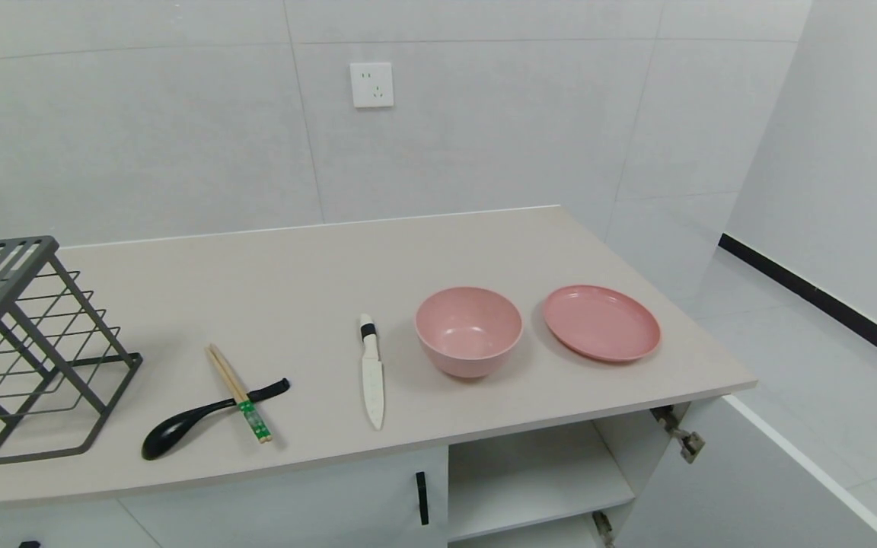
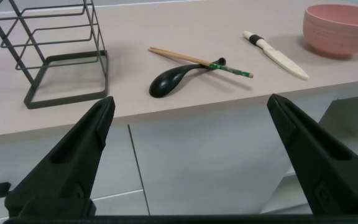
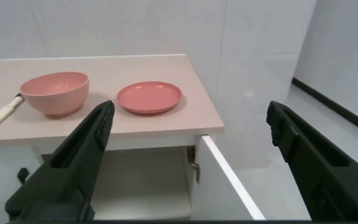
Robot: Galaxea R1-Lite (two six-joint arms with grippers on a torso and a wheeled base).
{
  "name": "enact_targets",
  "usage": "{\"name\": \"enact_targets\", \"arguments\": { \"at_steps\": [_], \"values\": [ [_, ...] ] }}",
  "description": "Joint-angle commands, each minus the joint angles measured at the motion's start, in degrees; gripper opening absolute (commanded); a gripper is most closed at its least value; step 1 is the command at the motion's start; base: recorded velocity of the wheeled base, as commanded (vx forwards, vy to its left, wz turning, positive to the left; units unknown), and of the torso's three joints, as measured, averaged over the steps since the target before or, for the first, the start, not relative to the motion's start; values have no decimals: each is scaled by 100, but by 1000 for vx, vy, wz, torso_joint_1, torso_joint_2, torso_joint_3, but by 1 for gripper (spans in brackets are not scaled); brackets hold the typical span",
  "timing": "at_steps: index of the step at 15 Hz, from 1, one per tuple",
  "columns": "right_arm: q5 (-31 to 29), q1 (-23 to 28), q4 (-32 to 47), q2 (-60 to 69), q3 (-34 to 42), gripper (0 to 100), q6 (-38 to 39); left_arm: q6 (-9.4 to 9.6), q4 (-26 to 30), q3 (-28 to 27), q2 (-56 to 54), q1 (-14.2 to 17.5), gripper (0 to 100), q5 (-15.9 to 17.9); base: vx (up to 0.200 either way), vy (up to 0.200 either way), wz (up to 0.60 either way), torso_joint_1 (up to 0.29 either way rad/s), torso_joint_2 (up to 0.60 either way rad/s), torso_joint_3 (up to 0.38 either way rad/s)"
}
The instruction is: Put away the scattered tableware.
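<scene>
Head view: nothing lifted yet, so I judge the task at its opening step. All five pieces sit along the front of the beige countertop (image 1: 332,259): a black long-handled plastic spoon (image 1: 202,417) crossed by a pair of wooden chopsticks with green ends (image 1: 239,392), then a white knife with a black band on its handle (image 1: 371,373), a pink round bowl (image 1: 469,329) and a pink shallow plate (image 1: 601,321) just beside it. The dark wire rack with a slotted top (image 1: 27,342) stands at the robot's left and is cut off at the edge. The white cabinet door (image 1: 751,472) under the plate hangs open, and only part of the shelves shows. Left wrist view: the left gripper (image 2: 191,101) is spread wide and empty, low in front of the counter, facing spoon and chopsticks. I'd take those first. They touch, and I cannot tell which lies on top, so the pick calls for a grasp away from the crossing. The rack's top is out of frame. Right wrist view: the right gripper (image 3: 191,107) is likewise released and empty, facing bowl, plate and the open cabinet. The knife is cut off at the edge, and the cabinet interior is dim
</scene>
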State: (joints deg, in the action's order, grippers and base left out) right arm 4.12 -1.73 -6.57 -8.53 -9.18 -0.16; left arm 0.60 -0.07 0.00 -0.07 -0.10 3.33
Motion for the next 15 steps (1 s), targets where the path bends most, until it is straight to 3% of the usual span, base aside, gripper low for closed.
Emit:
{"name": "enact_targets", "arguments": {
  "at_steps": [1,6,15],
  "values": [
    [63,-468,15,-1186,-392,100,16,2,-1,0,7,1,100,1,0,0,0,0,0,0],
    [71,-882,7,-2249,-523,100,385,2,-1,0,7,1,100,1,0,0,0,0,0,0],
    [397,-855,-11,-4033,-1209,100,684,11,-1,0,7,1,100,1,0,0,0,0,0,0]
  ]
}}
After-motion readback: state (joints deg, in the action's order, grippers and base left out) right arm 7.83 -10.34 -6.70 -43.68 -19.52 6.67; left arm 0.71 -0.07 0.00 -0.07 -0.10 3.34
